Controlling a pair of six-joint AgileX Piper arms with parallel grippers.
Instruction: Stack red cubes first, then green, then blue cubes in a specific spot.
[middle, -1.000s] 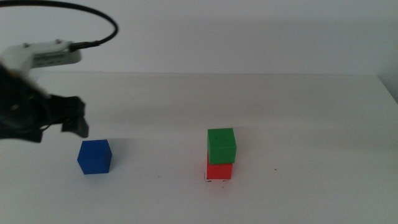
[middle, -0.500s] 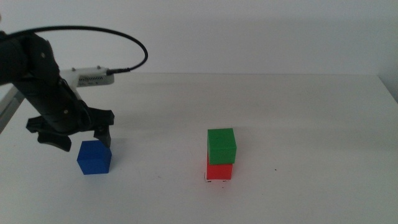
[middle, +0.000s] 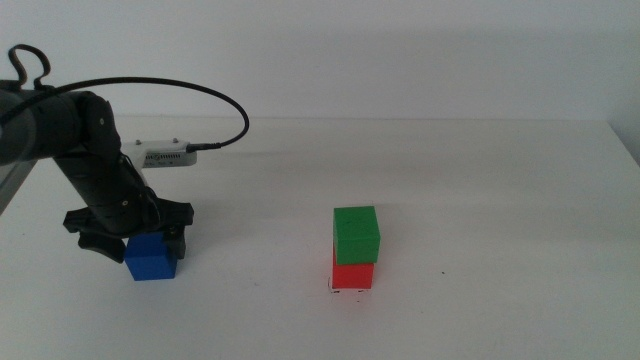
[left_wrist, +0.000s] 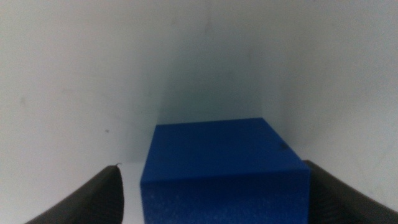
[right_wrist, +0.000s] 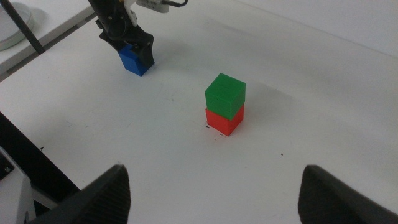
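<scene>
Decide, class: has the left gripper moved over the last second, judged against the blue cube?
Yes. The left gripper has come down and rightward onto the unmoved blue cube; its open jaws now straddle it. The right gripper waits, open, off to the side.

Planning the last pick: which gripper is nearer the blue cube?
Left. The left gripper straddles the blue cube, jaws open. The right gripper is raised far off, beyond the green-on-red stack.

my white table carries the blue cube at my left. the red cube sits directly on the black pen marks.
</scene>
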